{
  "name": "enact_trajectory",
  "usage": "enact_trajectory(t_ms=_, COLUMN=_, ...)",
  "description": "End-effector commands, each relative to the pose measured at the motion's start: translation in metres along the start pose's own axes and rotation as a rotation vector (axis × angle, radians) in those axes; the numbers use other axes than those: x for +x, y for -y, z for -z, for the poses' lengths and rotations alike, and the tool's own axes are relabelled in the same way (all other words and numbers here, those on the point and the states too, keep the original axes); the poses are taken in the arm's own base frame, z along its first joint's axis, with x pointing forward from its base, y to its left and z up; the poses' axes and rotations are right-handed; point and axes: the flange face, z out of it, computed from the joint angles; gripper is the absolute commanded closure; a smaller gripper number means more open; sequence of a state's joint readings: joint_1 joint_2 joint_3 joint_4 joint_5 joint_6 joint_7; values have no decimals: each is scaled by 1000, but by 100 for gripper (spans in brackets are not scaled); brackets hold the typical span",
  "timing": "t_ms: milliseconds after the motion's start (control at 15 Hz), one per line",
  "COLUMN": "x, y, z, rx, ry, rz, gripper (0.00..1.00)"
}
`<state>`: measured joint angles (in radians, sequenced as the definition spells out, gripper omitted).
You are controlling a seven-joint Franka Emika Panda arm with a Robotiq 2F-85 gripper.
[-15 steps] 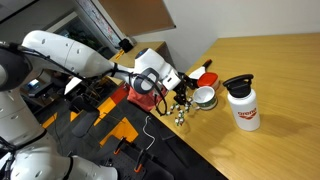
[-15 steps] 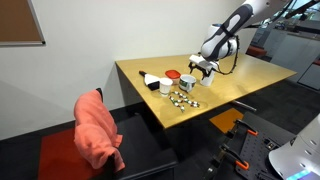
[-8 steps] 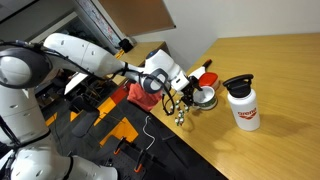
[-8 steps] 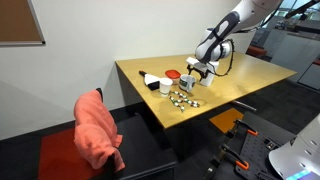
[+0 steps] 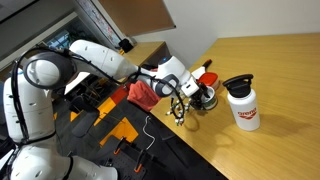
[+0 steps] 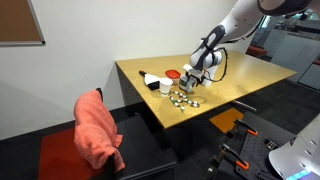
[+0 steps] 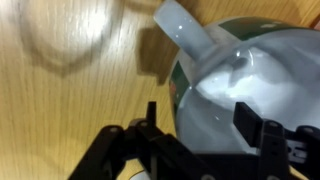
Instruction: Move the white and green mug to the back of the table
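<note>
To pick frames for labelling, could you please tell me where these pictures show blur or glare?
Wrist view: the mug is too close, soft and out of focus, with a pale sheen across its white inside; the gripper is a dark blurred silhouette. In both exterior views: even light, no strong glare on the table, but the mug is small and partly hidden by the gripper.

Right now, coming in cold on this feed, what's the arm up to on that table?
The arm's gripper is down at the white and green mug, which sits near an edge of the table. In the wrist view the fingers stand apart and appear to straddle the mug's rim next to its handle; they are not closed on it. The mug looks unlifted. A white bottle stands close by on the same table.
</note>
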<state>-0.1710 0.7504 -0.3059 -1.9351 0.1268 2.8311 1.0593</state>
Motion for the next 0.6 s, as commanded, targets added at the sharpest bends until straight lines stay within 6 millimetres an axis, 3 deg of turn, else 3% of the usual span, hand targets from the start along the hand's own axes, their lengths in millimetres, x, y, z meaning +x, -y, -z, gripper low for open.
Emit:
enact_trajectory(t_ms=0, x=7, y=8, z=-7, rx=-18, ry=16, rz=4, gripper=50)
enact_trajectory(t_ms=400, x=5, y=7, z=-7, rx=-41, ry=17, rz=18, gripper=96)
enact_trajectory(t_ms=533, x=3, y=7, z=-3, rx=-41, ry=17, rz=27, gripper=100)
